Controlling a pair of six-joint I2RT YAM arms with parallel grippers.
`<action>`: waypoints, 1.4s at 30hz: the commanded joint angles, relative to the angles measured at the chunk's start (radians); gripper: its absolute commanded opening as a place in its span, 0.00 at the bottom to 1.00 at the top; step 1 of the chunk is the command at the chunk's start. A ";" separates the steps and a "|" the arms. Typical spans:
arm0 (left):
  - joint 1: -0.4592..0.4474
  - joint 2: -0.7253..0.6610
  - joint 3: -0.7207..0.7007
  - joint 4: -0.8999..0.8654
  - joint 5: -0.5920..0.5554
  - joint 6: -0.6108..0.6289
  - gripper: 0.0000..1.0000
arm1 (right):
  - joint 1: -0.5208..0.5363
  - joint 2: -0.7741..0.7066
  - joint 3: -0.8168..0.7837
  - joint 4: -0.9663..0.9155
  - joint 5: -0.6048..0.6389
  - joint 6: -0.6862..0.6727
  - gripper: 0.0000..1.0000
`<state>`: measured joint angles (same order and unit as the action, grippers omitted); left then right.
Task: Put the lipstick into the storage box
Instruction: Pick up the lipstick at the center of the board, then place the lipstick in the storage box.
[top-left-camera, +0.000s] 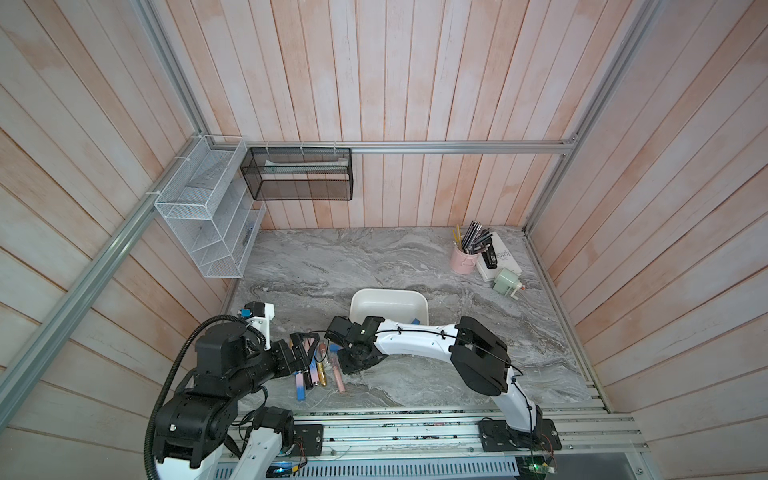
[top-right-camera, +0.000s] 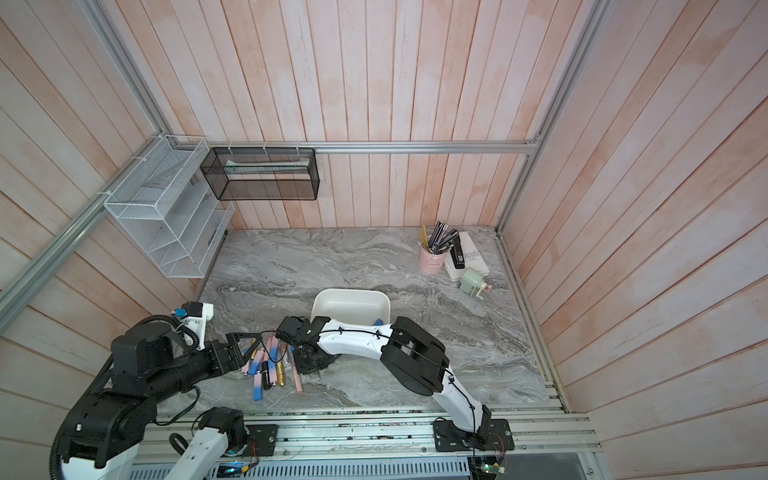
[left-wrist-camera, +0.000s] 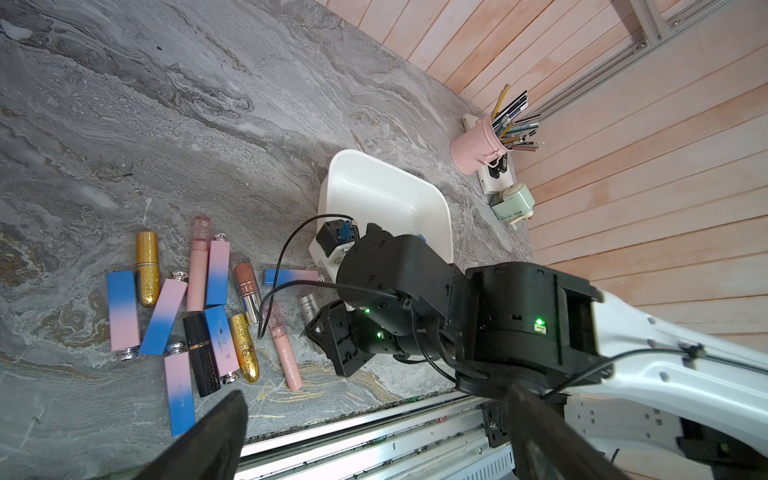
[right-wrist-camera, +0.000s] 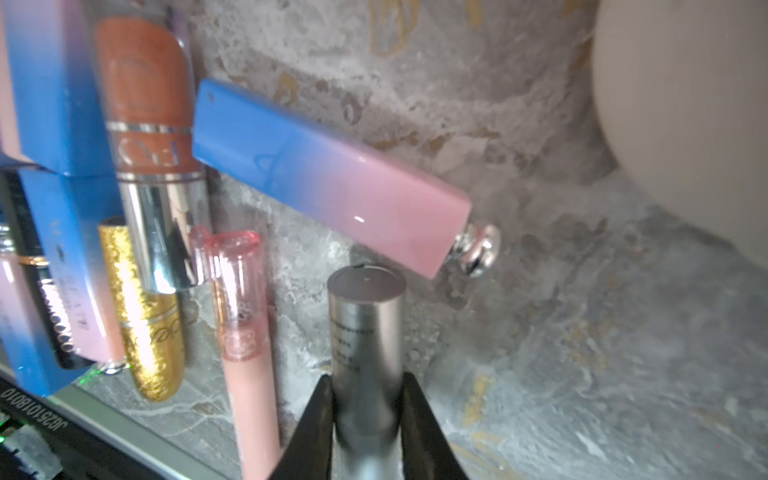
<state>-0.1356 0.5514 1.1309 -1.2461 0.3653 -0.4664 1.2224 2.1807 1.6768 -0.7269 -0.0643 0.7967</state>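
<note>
Clamping across the round barrel of a silver lipstick (right-wrist-camera: 365, 316), the right jaws are pressed flat against both its sides, in the right wrist view. The hold sits toward one end, so only part of the tube sticks out ahead of the tips. Whether the tube is resting on the worktop (right-wrist-camera: 540, 332) or just off it, I cannot tell.

Handling, as judged:
- light, stiff, not fragile
- smooth metal skin and round section, so likely to twist or slip in a loose pinch
- a hold nearer mid-barrel would balance better
- keep it level, go slow

Just beside its free end lies a blue-to-pink square tube (right-wrist-camera: 332, 178), apart from it but close enough to be nudged on the lift. A clear-capped pink gloss tube (right-wrist-camera: 245, 332) runs alongside. The rest of the lipstick pile (left-wrist-camera: 199, 316) lies beyond, loosely overlapped.

Left jaws stand wide apart with nothing between them, hovering over the pile's edge.

The storage box (top-left-camera: 388, 305) sits on the worktop near the pile, open side up, partly hidden by the right arm (top-left-camera: 415, 338). The carry looks short.
</note>
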 joint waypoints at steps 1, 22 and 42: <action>0.005 -0.011 -0.006 -0.017 -0.003 0.021 0.98 | 0.014 0.028 0.027 -0.087 0.021 0.007 0.20; 0.005 0.001 0.019 -0.017 -0.058 0.010 0.98 | -0.070 -0.213 0.138 -0.259 0.147 -0.030 0.19; 0.004 0.056 -0.204 0.118 0.213 -0.101 0.97 | -0.511 -0.331 -0.261 0.003 0.026 -0.259 0.20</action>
<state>-0.1356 0.6098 0.9554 -1.1294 0.5541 -0.5514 0.7231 1.8187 1.4330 -0.7891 0.0044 0.5888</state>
